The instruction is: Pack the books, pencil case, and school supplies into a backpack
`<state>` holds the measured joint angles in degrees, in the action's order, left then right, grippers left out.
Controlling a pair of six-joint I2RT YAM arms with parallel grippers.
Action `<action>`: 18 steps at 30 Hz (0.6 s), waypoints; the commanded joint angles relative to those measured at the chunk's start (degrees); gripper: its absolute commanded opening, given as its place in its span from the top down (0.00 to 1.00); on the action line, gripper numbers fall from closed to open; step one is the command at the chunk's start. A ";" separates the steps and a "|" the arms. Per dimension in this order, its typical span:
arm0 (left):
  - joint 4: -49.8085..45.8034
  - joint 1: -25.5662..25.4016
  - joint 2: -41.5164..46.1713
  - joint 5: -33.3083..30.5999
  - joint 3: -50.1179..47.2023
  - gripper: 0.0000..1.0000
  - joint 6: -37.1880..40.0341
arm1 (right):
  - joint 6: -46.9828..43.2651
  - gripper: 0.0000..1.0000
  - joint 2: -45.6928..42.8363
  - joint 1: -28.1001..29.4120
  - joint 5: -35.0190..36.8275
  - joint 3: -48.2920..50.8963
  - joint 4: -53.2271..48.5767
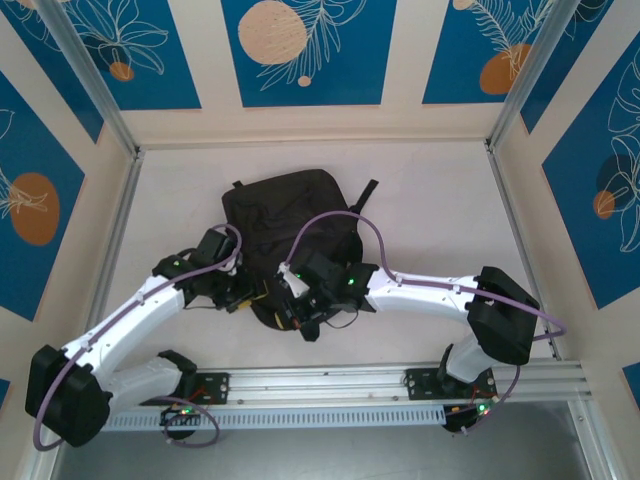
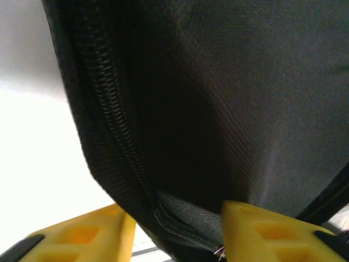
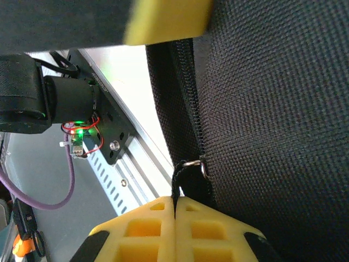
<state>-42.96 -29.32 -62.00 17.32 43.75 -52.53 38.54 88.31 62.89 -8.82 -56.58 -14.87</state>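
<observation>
Right gripper is clenched on the black pull strap of one zip on the backpack, its two yellow fingers pressed together. Left gripper has its two yellow fingers apart astride the bag's zipped edge; whether they pinch the fabric is unclear this close up. From above, the one black backpack lies in the middle of the table, in front of both arms, its near end hidden beneath the two wrists.
</observation>
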 commanded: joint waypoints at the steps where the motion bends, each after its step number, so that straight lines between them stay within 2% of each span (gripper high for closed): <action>1: -0.15 -0.56 -0.43 -2.56 0.03 0.76 1.64 | -1.03 1.00 -0.97 0.20 1.45 -1.17 -3.02; 4: -2.88 -0.47 0.57 -6.50 1.45 0.92 4.05 | -1.62 1.00 -2.33 -0.44 1.86 -0.42 -4.93; 7: -5.52 0.19 1.63 -10.61 2.85 1.00 6.80 | -2.27 1.00 -4.46 -1.42 2.11 1.29 -6.40; 14: -7.05 2.20 2.15 -12.84 3.69 1.00 9.16 | -3.90 1.00 -9.84 -5.55 1.84 4.90 -8.23; 18: -7.78 2.60 1.97 -13.66 5.08 1.00 10.37 | -3.96 1.00 -9.55 -5.73 -0.47 4.69 -6.08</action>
<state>-48.27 -28.12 -60.64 9.82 46.22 -44.58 35.92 79.44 57.34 -7.73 -52.49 -19.20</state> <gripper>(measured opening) 0.040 0.060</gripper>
